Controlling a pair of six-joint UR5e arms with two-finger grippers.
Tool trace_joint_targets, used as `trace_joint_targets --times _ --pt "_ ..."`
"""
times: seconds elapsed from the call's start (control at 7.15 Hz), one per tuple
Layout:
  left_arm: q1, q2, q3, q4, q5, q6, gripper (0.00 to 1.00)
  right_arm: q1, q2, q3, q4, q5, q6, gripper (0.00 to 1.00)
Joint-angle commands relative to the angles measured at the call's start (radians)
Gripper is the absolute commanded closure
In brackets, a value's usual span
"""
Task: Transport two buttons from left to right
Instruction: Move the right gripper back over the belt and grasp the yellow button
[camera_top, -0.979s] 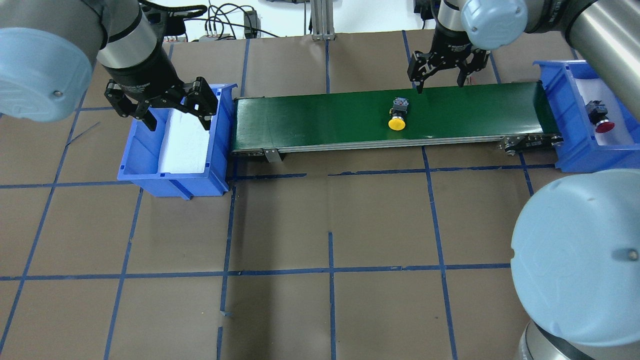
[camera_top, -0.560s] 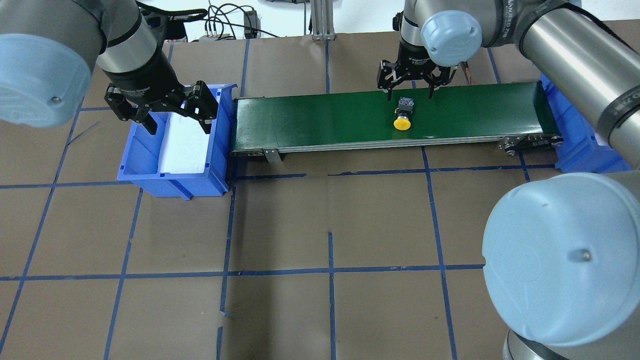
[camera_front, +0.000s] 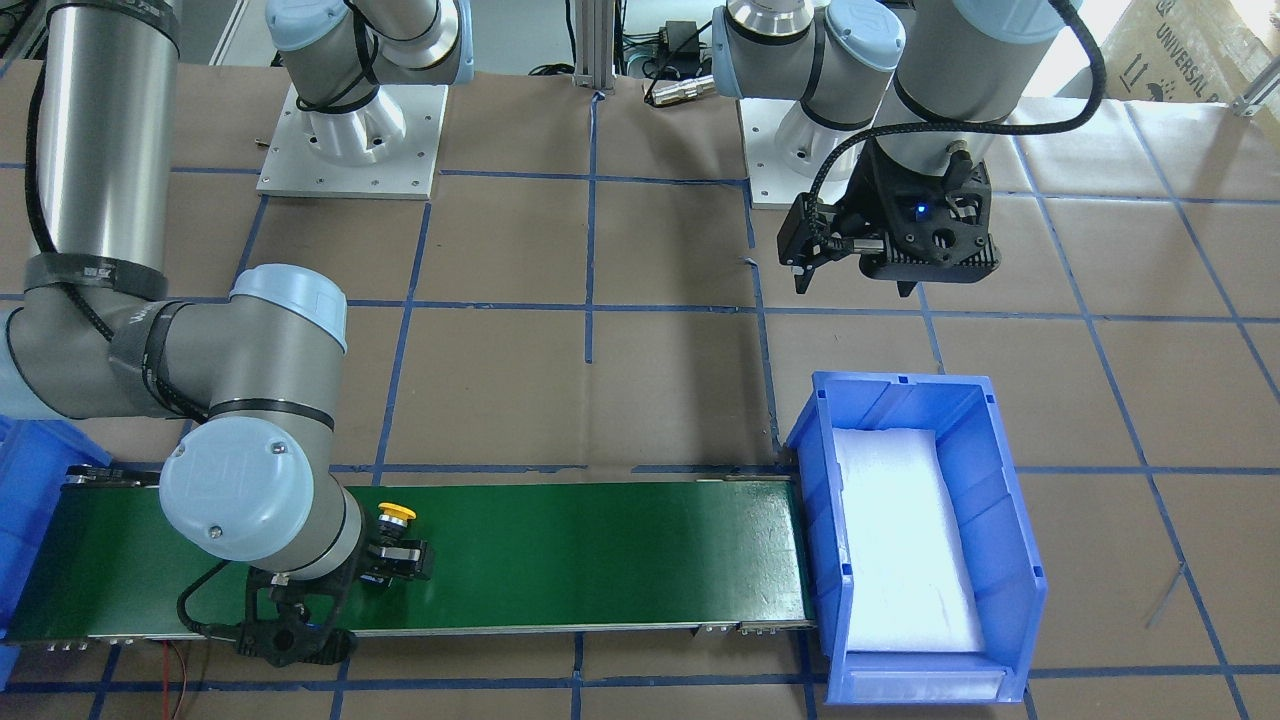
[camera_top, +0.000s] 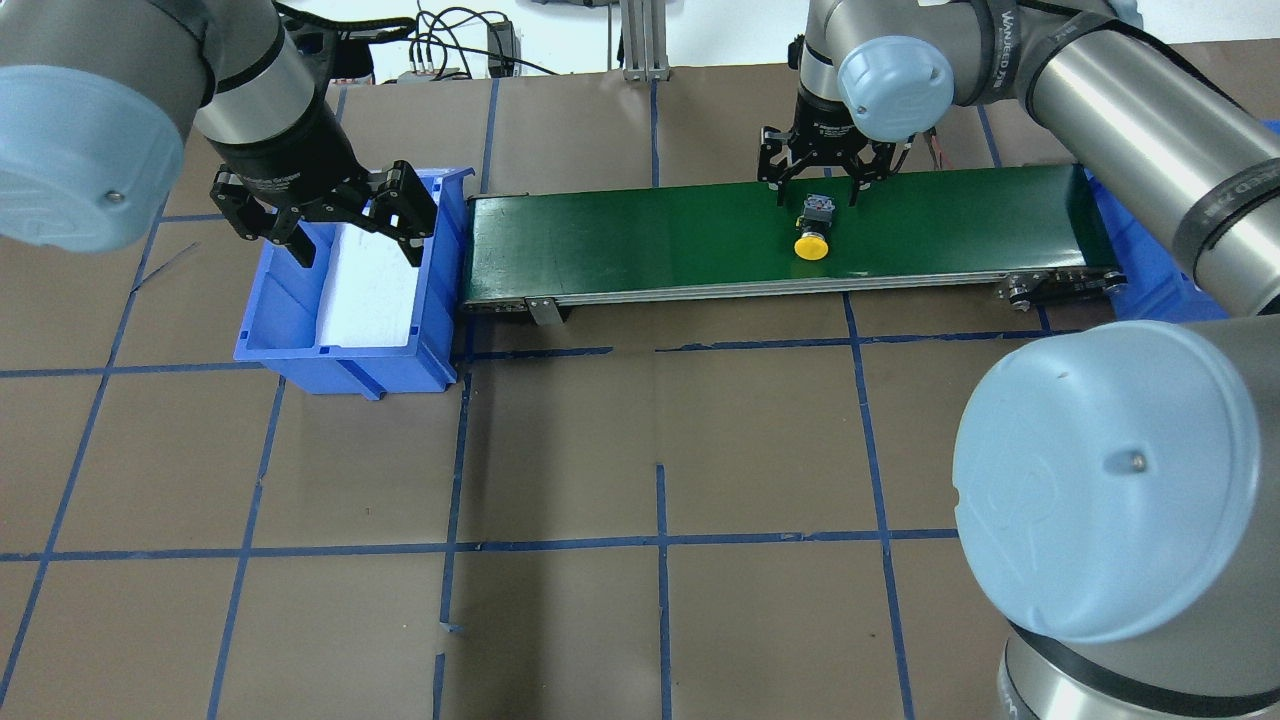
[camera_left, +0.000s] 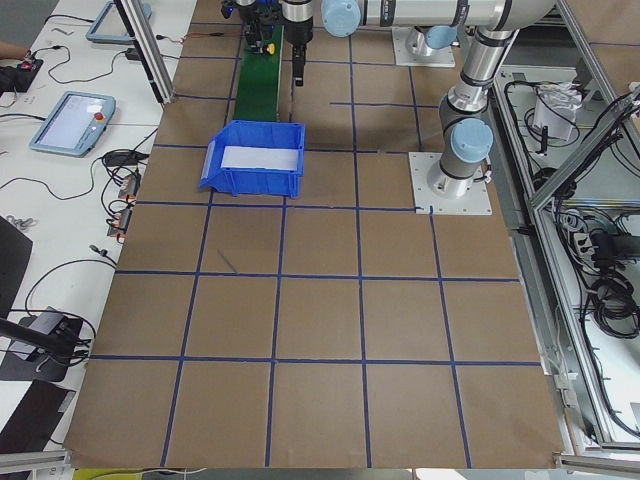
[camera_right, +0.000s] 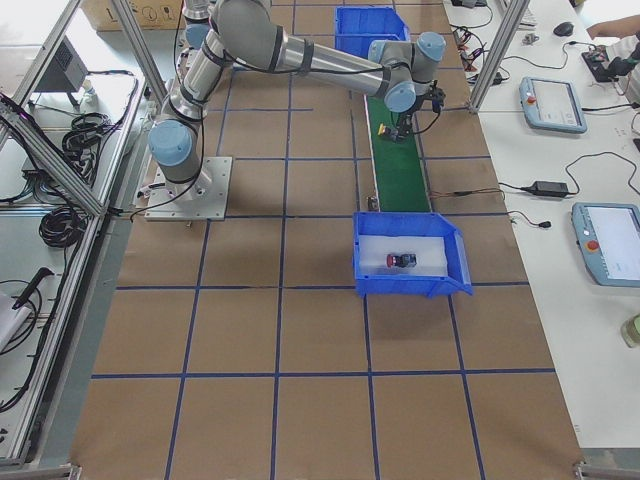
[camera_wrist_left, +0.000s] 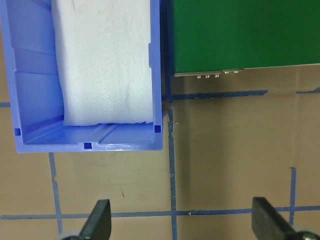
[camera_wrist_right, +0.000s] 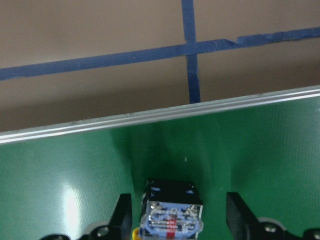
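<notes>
The yellow button (camera_top: 810, 244) lies on its side on the green conveyor belt (camera_top: 650, 235), cap toward me. My right gripper (camera_top: 817, 192) is open and low over the belt. Its fingers (camera_wrist_right: 121, 216) stand on both sides of the button's grey-black contact block (camera_wrist_right: 170, 212), with a gap on each side. The yellow cap also shows in the front view (camera_front: 397, 513). The red button (camera_right: 402, 261) lies on white foam in the right blue bin (camera_right: 440, 285). My left gripper (camera_top: 357, 243) is open and empty above the left blue bin (camera_top: 290, 335).
The left bin holds only a white foam pad (camera_wrist_left: 105, 60). The right bin (camera_top: 1150, 290) is mostly hidden by my right arm in the overhead view. Brown table paper with blue tape lines (camera_top: 660, 545) lies in front of the belt.
My right gripper moved left from near the right bin and came down around the yellow button's block. The button drifted slightly right on the belt. My left gripper stayed put.
</notes>
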Motion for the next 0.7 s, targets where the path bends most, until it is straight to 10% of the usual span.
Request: trace_joint_targets --times 0.0,0.14,0.56 --pt "0.001 0.004 -0.003 0.0 0.002 -0.001 0.0 -0.01 0.01 -0.004 0.003 -0.007 -0.003 0.55" --pt "-0.001 0.021 -0.011 0.0 0.011 -0.012 0.0 -0.014 -0.001 -0.011 0.017 -0.01 -0.005 0.75" --pt "0.001 -0.005 0.01 0.0 0.008 -0.009 0.0 -0.043 -0.026 -0.11 0.161 -0.013 -0.066 0.86"
